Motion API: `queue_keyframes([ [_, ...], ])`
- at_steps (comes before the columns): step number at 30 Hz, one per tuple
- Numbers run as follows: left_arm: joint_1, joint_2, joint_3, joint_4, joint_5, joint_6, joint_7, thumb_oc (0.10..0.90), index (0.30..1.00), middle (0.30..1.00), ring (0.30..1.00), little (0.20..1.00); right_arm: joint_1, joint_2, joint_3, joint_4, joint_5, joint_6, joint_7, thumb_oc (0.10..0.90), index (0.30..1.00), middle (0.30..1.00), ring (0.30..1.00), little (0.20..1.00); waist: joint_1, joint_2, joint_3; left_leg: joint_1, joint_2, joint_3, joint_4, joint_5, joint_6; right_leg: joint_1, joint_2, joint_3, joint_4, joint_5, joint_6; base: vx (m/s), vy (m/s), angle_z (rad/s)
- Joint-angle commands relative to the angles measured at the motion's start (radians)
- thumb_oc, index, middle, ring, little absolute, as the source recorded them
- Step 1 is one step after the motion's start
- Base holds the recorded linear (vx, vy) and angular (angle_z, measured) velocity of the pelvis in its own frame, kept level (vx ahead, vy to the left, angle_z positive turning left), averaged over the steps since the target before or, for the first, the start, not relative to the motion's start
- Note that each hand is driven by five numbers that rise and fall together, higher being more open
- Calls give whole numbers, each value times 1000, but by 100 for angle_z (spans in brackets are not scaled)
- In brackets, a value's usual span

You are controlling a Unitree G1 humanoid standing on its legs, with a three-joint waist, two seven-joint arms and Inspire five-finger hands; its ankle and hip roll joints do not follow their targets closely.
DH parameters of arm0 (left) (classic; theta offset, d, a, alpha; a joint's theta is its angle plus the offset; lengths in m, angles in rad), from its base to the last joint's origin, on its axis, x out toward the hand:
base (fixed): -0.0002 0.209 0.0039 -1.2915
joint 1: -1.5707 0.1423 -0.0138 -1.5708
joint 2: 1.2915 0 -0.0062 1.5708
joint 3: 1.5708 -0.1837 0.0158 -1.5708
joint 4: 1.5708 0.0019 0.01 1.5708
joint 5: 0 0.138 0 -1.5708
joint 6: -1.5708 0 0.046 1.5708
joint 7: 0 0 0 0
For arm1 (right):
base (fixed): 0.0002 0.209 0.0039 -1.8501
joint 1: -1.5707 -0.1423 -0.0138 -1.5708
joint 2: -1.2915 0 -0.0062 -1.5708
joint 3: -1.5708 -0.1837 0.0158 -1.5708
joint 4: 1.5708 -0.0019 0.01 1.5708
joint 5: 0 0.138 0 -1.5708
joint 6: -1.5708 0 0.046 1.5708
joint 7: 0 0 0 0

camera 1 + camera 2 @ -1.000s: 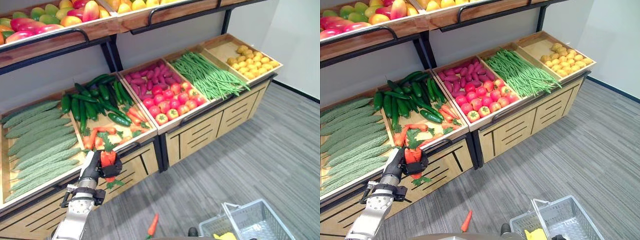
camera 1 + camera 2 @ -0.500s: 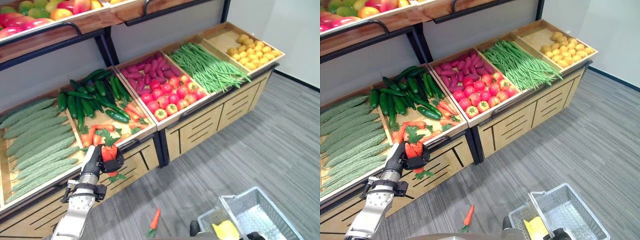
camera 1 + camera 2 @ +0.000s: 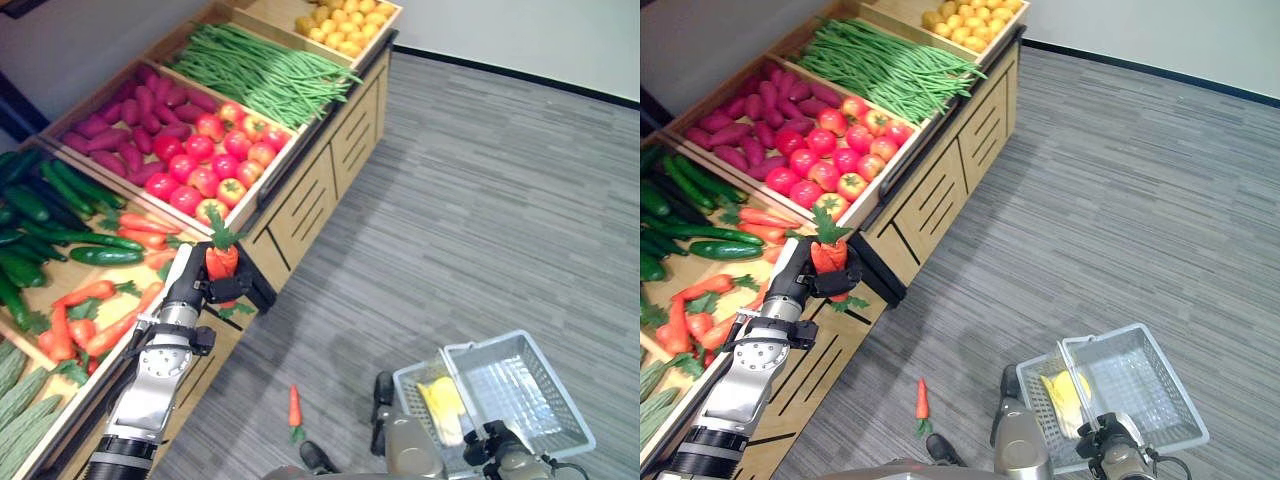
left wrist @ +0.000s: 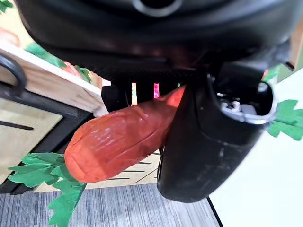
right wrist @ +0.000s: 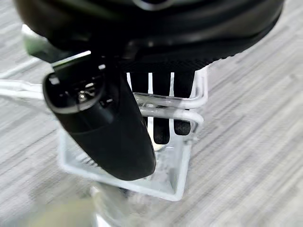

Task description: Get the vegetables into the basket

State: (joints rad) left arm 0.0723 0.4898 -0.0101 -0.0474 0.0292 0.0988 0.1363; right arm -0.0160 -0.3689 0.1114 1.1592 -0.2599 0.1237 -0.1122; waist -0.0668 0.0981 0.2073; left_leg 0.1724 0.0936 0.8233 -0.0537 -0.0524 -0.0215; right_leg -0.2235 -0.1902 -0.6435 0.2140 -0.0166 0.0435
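Carrot's up, off to the basket!
Left hand (image 3: 200,288) clenched round carrot (image 3: 221,263); right hand (image 5: 156,90) hooks basket (image 3: 515,385) handle, well apart: swing across, drop.

1. Open grey floor (image 3: 480,200) stretches between the produce stand (image 3: 300,190) and my basket (image 3: 510,385); a hand can cross there freely.
2. A loose carrot (image 3: 294,410) lies on the floor near the stand's foot, well apart from the basket.
3. The basket's raised wire handles (image 5: 165,101) sit across its opening.
4. A yellow item (image 3: 440,405) fills one end of the basket.
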Motion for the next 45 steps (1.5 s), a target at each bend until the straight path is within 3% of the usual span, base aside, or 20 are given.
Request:
queue_keyframes([
  [1, -2, 56, 108, -141, 31, -70, 60, 400, 300, 300, 300, 300, 1, 22, 68, 15, -75, -16, -10, 400, 300, 300, 300, 300, 10, -44, -76, -97, -82, -150, 31, -95, 88, 183, -33, 75, -149, 44, 98, 43, -202, -120],
  [4, 13, 44, 113, -142, 41, -69, 48, 400, 300, 300, 300, 300, 15, 19, 38, 3, -49, -14, -18, 400, 300, 300, 300, 300, 2, -49, -87, -86, -77, -142, 48, -106, 85, 184, -27, 110, -170, 68, 108, 59, -184, -52],
  [8, 7, 26, 99, -127, 35, -65, 49, 400, 300, 300, 300, 300, 24, 10, 22, -7, -26, -18, -25, 400, 300, 300, 300, 300, -17, -40, -88, -81, -52, -149, 94, -121, 68, 212, -4, 125, -191, 39, 95, 93, -209, -16],
  [16, 15, -1, 89, -92, 23, -57, 63, 400, 300, 300, 300, 300, 20, -7, -15, -18, 40, -24, -53, 400, 300, 300, 300, 300, -39, -7, -79, -65, -28, -128, 43, -58, 14, 193, 47, 160, -197, -5, 70, 108, -203, -12],
  [21, 16, -9, 86, -69, 22, -59, 66, 400, 300, 300, 300, 300, 15, -22, -11, -14, 46, -30, -59, 400, 300, 300, 300, 300, -35, -22, -58, -89, 24, -126, 136, -58, -21, 188, 68, 163, -180, -49, 42, 136, -265, -5],
  [22, 18, -8, 93, -60, 23, -59, 72, 400, 300, 300, 300, 300, 13, -30, 1, -13, 42, -33, -60, 400, 300, 300, 300, 300, -17, -47, -39, -126, 80, -148, 273, -19, -65, 202, 90, 172, -182, -80, 16, 176, -353, -7],
  [24, 15, -9, 95, -49, 19, -60, 83, 400, 300, 300, 300, 300, 11, -40, 6, -14, 42, -37, -60, 400, 300, 300, 300, 300, 8, -66, -17, -166, 101, -232, 367, 34, -94, 216, 110, 185, -188, -94, -4, 187, -312, -3],
  [25, 14, -14, 96, -44, 11, -63, 91, 400, 300, 300, 300, 300, 5, -48, 8, -14, 41, -38, -61, 400, 300, 300, 300, 300, 23, -78, -7, -198, 99, -308, 420, 46, -97, 221, 121, 200, -190, -103, -14, 99, -127, -21],
  [26, 13, -13, 96, -43, 11, -64, 91, 400, 300, 300, 300, 300, 4, -48, 8, -13, 41, -38, -60, 400, 300, 300, 300, 300, 21, -78, -7, -203, 102, -311, 427, 44, -98, 220, 123, 197, -191, -105, -16, 96, -88, -33],
  [27, 12, -17, 104, -36, 8, -64, 103, 400, 300, 300, 300, 300, 0, -50, 13, -11, 47, -40, -59, 400, 300, 300, 300, 300, 37, -96, 0, -249, 71, -425, 439, 14, -70, 214, 135, 224, -194, -105, -20, 45, -21, -43],
  [28, 12, -16, 104, -35, 8, -64, 103, 400, 300, 300, 300, 300, -1, -50, 13, -11, 48, -40, -60, 400, 300, 300, 300, 300, 35, -97, -1, -251, 69, -427, 438, 14, -68, 213, 133, 222, -194, -105, -19, 105, 46, -38],
  [29, 16, -18, 111, -37, 7, -65, 110, 400, 300, 300, 300, 300, 0, -48, 8, -2, 59, -41, -60, 400, 300, 300, 300, 300, 31, -114, -4, -252, 48, -464, 324, -21, -38, 197, 129, 233, -185, -97, -8, 94, 95, -46],
  [30, 18, -19, 112, -38, 10, -65, 112, 400, 300, 300, 300, 300, 4, -48, 5, 3, 65, -39, -60, 400, 300, 300, 300, 300, 28, -119, -7, -246, 53, -466, 267, -31, -32, 194, 127, 238, -183, -98, -7, 141, 148, -41],
  [33, 26, -24, 113, -40, 3, -73, 116, 400, 300, 300, 300, 300, 11, -58, -2, 18, 71, -38, -67, 400, 300, 300, 300, 300, 34, -130, -7, -251, 53, -525, 127, 19, -35, 191, 118, 246, -175, -107, -9, 98, 150, -16],
  [34, 33, -29, 117, -35, -6, -79, 120, 400, 300, 300, 300, 300, 14, -68, 3, 26, 61, -41, -66, 400, 300, 300, 300, 300, 41, -134, -7, -256, 57, -613, 22, 87, -38, 196, 111, 248, -175, -115, -23, 119, 232, 2],
  [35, 37, -31, 120, -34, -7, -83, 123, 400, 300, 300, 300, 300, 13, -72, 3, 32, 57, -42, -67, 400, 300, 300, 300, 300, 46, -131, -5, -251, 57, -666, -24, 117, -43, 199, 108, 255, -174, -115, -24, 164, 367, -2],
  [38, 41, -29, 123, -31, -6, -89, 130, 400, 300, 300, 300, 300, 6, -83, 0, 53, 55, -45, -66, 400, 300, 300, 300, 300, 70, -117, -3, -272, 31, -833, -1, 107, -50, 205, 83, 316, -157, -111, -12, 184, 479, -52],
  [41, 34, -12, 116, -32, -7, -92, 123, 400, 300, 300, 300, 300, -2, -80, -9, 64, 41, -44, -53, 400, 300, 300, 300, 300, 71, -112, -11, -297, -21, -825, 133, -9, -3, 220, 30, 372, -140, -90, 22, 241, 634, -49],
  [45, 9, 44, 106, -33, 14, -90, 123, 400, 300, 300, 300, 300, -30, -71, -32, 64, 65, -36, -63, 400, 300, 300, 300, 300, 85, -111, -7, -311, -83, -774, 175, -66, 72, 174, -36, 418, -118, 29, 62, 139, 664, -47],
])
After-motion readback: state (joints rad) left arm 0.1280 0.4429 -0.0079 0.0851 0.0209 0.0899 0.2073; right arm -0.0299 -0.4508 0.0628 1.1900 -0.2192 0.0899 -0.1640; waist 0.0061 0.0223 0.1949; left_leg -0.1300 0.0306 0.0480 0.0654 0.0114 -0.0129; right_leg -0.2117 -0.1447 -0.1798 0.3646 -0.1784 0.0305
